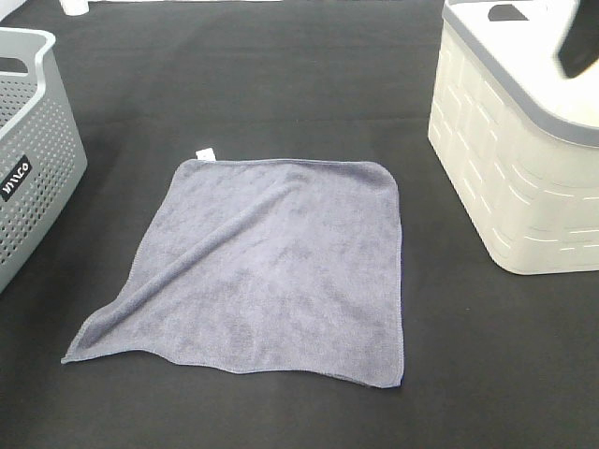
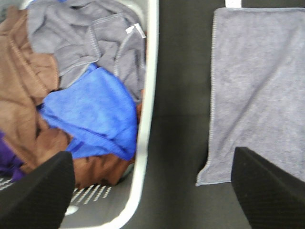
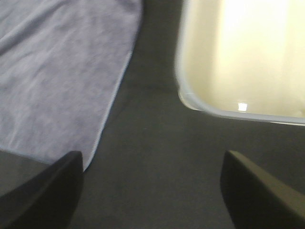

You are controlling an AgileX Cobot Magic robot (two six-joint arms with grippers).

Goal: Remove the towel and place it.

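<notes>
— Where's the cloth?

— The square grey-blue microfibre towel (image 1: 271,267) lies spread on the black table mat (image 1: 281,84), white tag (image 1: 205,153) at its eleven o'clock corner, a ridge running to the seven o'clock corner.

— And the hands?

— Left gripper (image 2: 152,183) spread, holding nothing, above the edge of the grey perforated basket (image 1: 37,150) full of brown, blue and grey cloths (image 2: 90,114). Right gripper (image 3: 152,186) spread too, empty, between towel and cream plastic basket (image 1: 515,159) at two o'clock.

— Risks?

— I'd guess a pinch mid-cloth bunches it, or a descent clips a basket rim.
</notes>
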